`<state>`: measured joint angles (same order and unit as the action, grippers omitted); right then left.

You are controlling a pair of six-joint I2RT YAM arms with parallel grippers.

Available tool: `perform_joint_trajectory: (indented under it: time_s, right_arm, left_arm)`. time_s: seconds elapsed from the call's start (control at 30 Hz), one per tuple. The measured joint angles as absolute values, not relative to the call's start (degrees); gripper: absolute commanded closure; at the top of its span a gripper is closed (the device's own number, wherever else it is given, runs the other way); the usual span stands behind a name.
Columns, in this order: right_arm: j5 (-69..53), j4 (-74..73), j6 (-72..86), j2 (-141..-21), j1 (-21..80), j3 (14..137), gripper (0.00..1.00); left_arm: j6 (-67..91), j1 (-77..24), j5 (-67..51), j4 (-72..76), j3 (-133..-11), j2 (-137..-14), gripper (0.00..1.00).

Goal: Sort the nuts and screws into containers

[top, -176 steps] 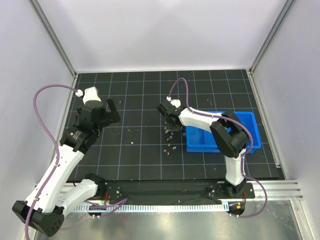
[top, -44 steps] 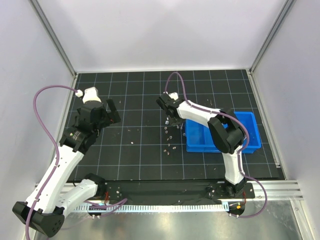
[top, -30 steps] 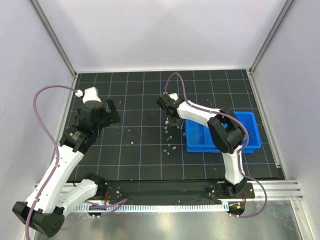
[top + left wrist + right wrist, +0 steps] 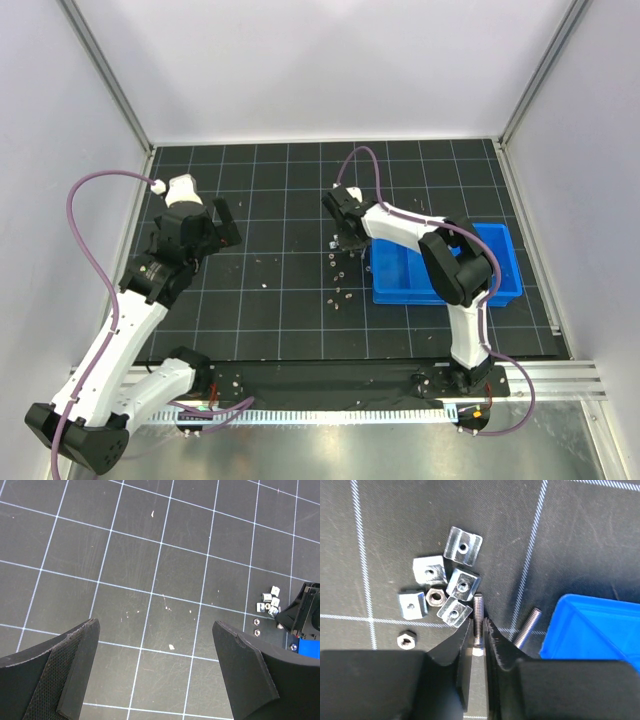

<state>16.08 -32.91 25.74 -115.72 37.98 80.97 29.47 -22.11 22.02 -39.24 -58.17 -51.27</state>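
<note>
I'm watching the right gripper (image 4: 478,625) pinching a screw (image 4: 478,607) by its lower end, jaws nearly together around it, at the middle of the right wrist view. The screw is pointing up the frame. Its tip is sitting right against the cluster of nuts (image 4: 445,587) lying on the table (image 4: 580,540) at upper left, though I cannot tell whether they are touching. A second screw (image 4: 527,626) is lying just to the right, near the corner of the blue tray (image 4: 590,625) at lower right. The left gripper (image 4: 160,680) is hanging with its jaws wide apart over bare grid, well apart from the work.

To my eye, the pick is what is counting now. That means rising straight up so the screw is not dragging nuts along. It means gripping firmly, since only the end is being held. Then it means carrying the screw rightward over the tray's rim and releasing it low inside one compartment.
</note>
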Motion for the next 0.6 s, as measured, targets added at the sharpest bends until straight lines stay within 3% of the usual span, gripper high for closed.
perform_joint_trajectory:
  time_s: [0.03, 0.1, 0.4, 0.6]
  right_arm:
    - [15.7, -32.56, 25.82, -115.72, 37.91, 80.93, 0.84]
    - [15.22, -31.94, 25.85, -115.74, 37.78, 80.9, 0.98]
    - [13.13, -31.44, 28.12, -114.32, 37.34, 79.85, 0.99]
    - [11.18, -33.76, 29.74, -106.41, 37.39, 79.68, 0.99]
  left_arm:
    - [29.47, -22.11, 22.02, -39.27, -58.13, -51.27, 0.0]
    - [29.47, -22.11, 22.02, -39.24, -58.11, -51.27, 0.0]
    - [29.47, -22.11, 22.02, -39.24, -58.02, -51.27, 0.0]
    - [29.47, -22.11, 22.02, -39.24, -57.98, -51.27, 0.0]
